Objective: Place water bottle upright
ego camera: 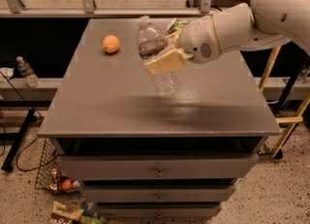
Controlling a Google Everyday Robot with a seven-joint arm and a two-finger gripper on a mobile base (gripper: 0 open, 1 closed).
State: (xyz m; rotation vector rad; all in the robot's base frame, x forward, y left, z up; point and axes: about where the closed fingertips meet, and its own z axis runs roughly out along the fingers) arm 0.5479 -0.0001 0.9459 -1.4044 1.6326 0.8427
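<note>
The water bottle [156, 56] is clear ribbed plastic with a white cap at the top and a red-white-blue label band. It is tilted, its cap leaning to the back left, with its base close above the grey cabinet top [111, 106]. My gripper [164, 60] comes in from the right on the white arm and is shut on the bottle's middle; a tan finger [163, 62] crosses its front. An orange fruit [111, 43] lies at the back left of the top.
A green-white packet [177, 24] lies behind the gripper at the back. A smaller clear bottle [26, 72] stands on a ledge at the left. Drawers are below the top. A wire basket [51, 169] and litter are on the floor at the left.
</note>
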